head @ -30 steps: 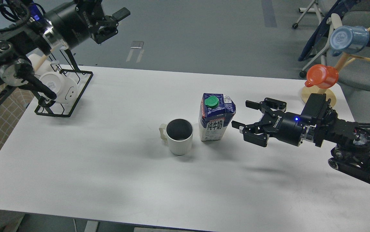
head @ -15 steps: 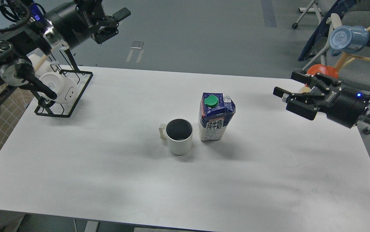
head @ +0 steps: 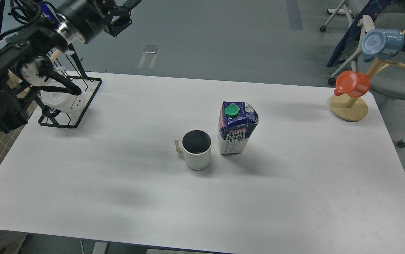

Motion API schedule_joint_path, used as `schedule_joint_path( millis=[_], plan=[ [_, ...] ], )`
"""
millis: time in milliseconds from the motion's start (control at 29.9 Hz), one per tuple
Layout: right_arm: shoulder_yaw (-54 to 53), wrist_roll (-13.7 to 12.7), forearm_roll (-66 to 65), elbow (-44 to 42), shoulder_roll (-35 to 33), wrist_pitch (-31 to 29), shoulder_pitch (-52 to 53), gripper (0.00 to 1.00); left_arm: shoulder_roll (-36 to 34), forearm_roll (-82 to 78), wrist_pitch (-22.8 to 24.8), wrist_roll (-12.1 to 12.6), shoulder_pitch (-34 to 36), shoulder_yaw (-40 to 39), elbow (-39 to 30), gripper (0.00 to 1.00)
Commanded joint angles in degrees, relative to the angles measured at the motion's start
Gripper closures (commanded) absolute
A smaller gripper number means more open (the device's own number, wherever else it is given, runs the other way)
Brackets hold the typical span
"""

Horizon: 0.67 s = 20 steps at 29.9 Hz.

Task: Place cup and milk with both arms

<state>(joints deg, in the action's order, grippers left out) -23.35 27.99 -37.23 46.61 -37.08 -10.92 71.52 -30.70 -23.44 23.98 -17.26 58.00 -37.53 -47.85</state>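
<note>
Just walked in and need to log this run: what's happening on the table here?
Nothing is being handled at this moment. The ribbed cup and the milk carton stand upright side by side near the middle of the white table, neither one gripped. The left gripper hangs high at the far left, above the black mug rack, holding nothing; its jaws look parted. The right arm is out of view.

Ribbed cup (head: 196, 154) – upright, mid-table – just left of upright milk (head: 236, 127)

Cup (head: 196, 154) just beside milk (head: 236, 127) — bare table (head: 294, 183) around.
</note>
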Motion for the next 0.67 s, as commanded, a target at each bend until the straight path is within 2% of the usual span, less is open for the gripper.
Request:
schedule_joint_path(
  millis=[0,100,200,367,534,635],
  plan=[
    [-3.4,0.0,6.6,-11.9,9.6,-2.5,0.5,0.00,4.7,2.0,2.7,1.8,1.4,-1.1,7.2,0.01],
    [-7.4,0.0,10.4,-21.4,18.2,-5.8,0.5,0.00,9.5,5.9,4.0,2.5,2.8,-1.1,15.3,0.01],
    [-11.3,0.0,12.5,-26.4,22.5,-8.5,-0.1,0.00,12.1,8.3,4.0,2.4,3.2,-1.1,19.7,0.01],
    [-15.1,0.0,18.7,-28.0,27.2,-10.8,-4.2,0.00,16.3,8.4,4.0,2.0,2.5,-0.7,22.9,0.01],
    [-15.9,0.0,18.8,-27.5,29.3,-10.7,-6.7,0.00,20.2,8.4,4.0,1.7,2.3,-0.4,27.2,0.01],
    [-16.0,0.0,18.8,-27.5,29.4,-10.6,-7.6,0.00,20.8,8.4,4.0,1.7,1.9,-0.5,27.4,0.01]
  ],
)
